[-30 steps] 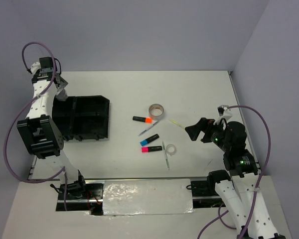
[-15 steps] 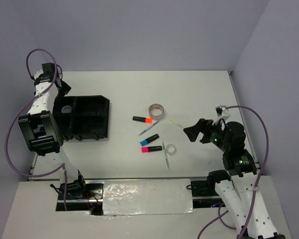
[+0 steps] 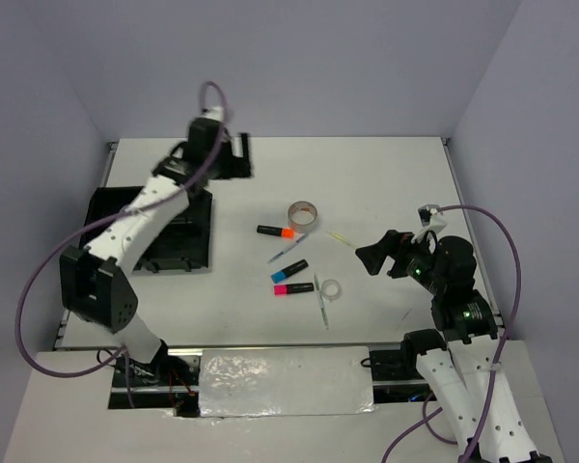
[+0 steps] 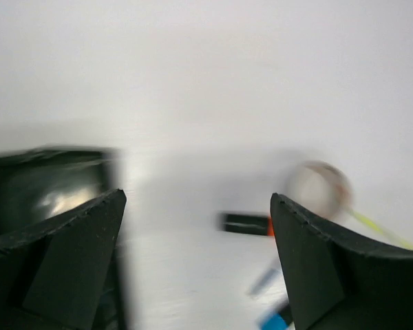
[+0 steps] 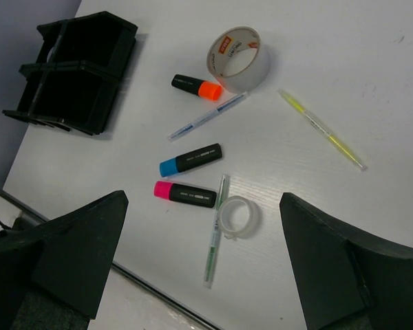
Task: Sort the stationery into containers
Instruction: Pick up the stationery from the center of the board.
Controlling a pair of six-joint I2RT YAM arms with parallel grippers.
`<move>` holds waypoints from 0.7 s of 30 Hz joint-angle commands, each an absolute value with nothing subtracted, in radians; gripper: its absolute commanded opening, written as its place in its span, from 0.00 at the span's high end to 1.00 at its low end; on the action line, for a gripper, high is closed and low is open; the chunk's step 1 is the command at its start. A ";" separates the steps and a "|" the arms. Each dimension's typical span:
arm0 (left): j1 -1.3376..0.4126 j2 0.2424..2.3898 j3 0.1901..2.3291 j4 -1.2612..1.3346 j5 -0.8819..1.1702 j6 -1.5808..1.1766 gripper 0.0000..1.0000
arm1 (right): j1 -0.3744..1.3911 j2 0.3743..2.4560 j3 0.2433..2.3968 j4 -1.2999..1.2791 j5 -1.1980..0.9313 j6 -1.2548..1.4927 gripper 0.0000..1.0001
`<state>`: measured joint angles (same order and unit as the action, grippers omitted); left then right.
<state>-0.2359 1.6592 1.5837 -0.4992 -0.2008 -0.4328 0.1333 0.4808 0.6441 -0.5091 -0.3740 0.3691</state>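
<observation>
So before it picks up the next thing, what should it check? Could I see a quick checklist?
1. Left fingers open and empty: ok.
2. Right fingers open and empty: ok.
3. Left wrist picture sharp: not ok, blurred.
4. Blue highlighter lying free of its neighbours: ok.
5. Small tape roll clear of the green pen: not ok, they look to touch.
6. Room left in the tray: ok.

A white table (image 3: 386, 183) sits boxed in by plain lavender-grey walls (image 3: 299, 68) under soft, even light.
</observation>
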 commanded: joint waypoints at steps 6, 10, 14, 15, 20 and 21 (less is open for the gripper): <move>-0.618 1.687 1.469 -0.262 -0.136 -0.351 0.01 | 0.143 0.408 0.698 -0.534 -0.359 0.368 0.00; -0.635 1.957 1.756 -0.425 -0.285 -0.457 0.01 | 0.143 0.396 0.698 -0.551 -0.359 0.376 0.00; -0.634 2.109 1.900 -0.482 -0.307 -0.468 0.06 | 0.144 0.371 0.695 -0.565 -0.357 0.374 0.00; -0.634 2.129 1.926 -0.504 -0.313 -0.472 0.07 | 0.146 0.367 0.692 -0.565 -0.365 0.376 0.00; -0.634 2.184 1.888 -0.489 -0.307 -0.491 0.12 | 0.146 0.354 0.676 -0.561 -0.390 0.382 0.00; -0.634 2.183 1.859 -0.467 -0.305 -0.495 0.12 | 0.146 0.354 0.680 -0.563 -0.390 0.380 0.00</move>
